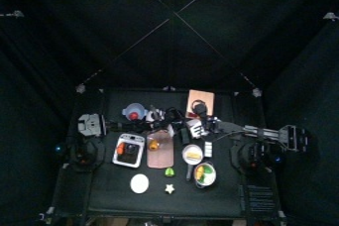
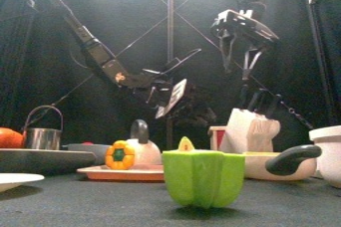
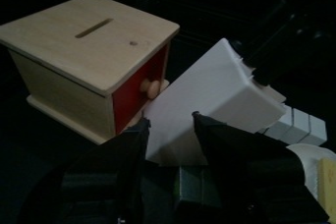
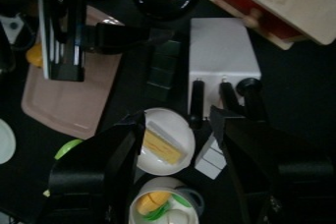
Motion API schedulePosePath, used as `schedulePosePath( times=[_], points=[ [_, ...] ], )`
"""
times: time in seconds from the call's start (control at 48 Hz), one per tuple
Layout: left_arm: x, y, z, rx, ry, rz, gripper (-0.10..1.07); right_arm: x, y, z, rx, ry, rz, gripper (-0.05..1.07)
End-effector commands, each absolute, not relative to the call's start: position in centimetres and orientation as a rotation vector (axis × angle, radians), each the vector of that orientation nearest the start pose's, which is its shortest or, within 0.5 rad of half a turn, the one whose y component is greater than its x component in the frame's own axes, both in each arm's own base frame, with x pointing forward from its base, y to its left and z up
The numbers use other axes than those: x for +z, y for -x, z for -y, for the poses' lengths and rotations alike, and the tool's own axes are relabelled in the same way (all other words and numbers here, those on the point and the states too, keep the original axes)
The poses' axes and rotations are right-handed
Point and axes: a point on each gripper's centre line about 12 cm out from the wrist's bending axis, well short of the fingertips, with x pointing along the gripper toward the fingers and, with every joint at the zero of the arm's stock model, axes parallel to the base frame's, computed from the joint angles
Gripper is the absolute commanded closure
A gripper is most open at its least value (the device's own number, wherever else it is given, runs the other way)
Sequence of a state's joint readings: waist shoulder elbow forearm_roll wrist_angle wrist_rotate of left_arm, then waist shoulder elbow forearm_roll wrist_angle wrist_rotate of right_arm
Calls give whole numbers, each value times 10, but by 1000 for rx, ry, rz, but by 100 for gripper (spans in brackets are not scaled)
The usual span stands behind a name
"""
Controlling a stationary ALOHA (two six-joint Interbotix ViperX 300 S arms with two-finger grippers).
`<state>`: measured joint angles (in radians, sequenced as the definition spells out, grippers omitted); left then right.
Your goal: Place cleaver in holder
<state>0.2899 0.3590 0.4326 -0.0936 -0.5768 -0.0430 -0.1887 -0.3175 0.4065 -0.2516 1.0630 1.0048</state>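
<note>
Cleaver (image 4: 62,27) held beside board (image 4: 73,95), left gripper (image 3: 184,130) spread, right gripper (image 4: 178,135) spread above white block (image 4: 223,56).

The counter (image 1: 119,175) is small, central, and enclosed by black curtains. The left arm (image 1: 91,126) enters from the left and reaches toward the centre; the right arm (image 1: 265,136) enters from the right. A pale orange-tan holder (image 1: 200,101) lies at the far side, with a white block (image 1: 196,128) just in front of it. A flat pinkish-brown board (image 1: 159,149) occupies the centre. Near the front edge lie a white disc (image 1: 141,182) and a small green item (image 1: 169,186).
</note>
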Motion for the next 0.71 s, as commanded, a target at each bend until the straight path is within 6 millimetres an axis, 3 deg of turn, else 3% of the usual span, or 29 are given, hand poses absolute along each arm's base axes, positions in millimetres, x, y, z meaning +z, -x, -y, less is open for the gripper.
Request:
schedulePosePath(
  times=[0.0, 0.5, 0.688],
  points=[
    [179, -460, -143, 339, 119, -131, 18, 314, -297, 74, -770, -744, -829, 14],
    [207, -431, -130, 290, 56, -175, 18, 307, -274, 59, -571, -681, -588, 14],
    [217, -419, -124, 267, 20, -201, 18, 310, -279, 56, -462, -624, -450, 14]
  ],
)
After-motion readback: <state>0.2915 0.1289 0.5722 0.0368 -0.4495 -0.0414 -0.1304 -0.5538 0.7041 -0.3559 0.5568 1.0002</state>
